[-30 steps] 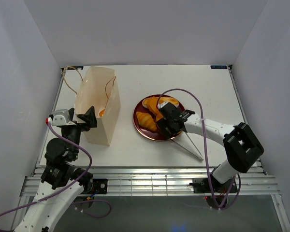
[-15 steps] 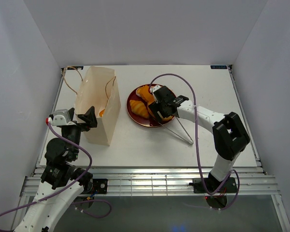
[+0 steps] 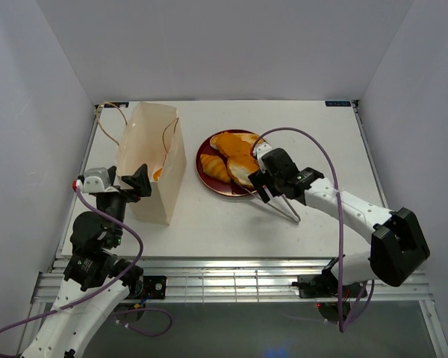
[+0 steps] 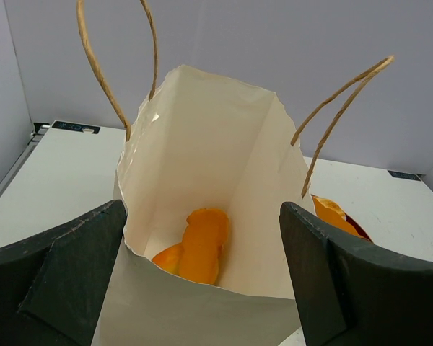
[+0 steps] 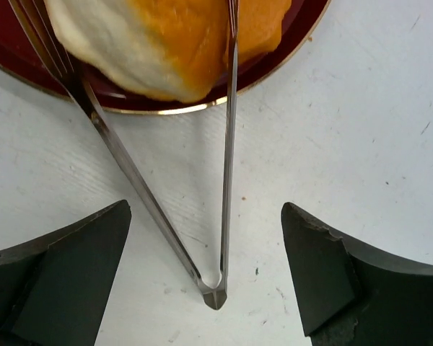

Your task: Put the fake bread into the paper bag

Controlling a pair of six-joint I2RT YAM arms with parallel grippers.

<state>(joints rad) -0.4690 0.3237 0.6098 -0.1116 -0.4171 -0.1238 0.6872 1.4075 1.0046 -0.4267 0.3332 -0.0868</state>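
At the left, my left pincer (image 3: 139,181) stands spread across the near lip of the paper bag (image 3: 153,160), likely to steady its mouth. Two fake breads (image 4: 200,245) already lie inside. More sits on the red plate (image 3: 202,168). Rightmost, my right pincer (image 5: 206,245) hangs spread astride the tongs (image 5: 227,144), whose arms bracket one piece.

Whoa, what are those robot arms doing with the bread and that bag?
Two robot arms are packing fake bread into a paper bag. The left gripper waits open at the bag's mouth, and two orange pieces already lie inside. The rest sits on the dark red plate. Metal tongs lie on the table with their tips around one piece, and the right gripper hovers open above them, holding nothing.
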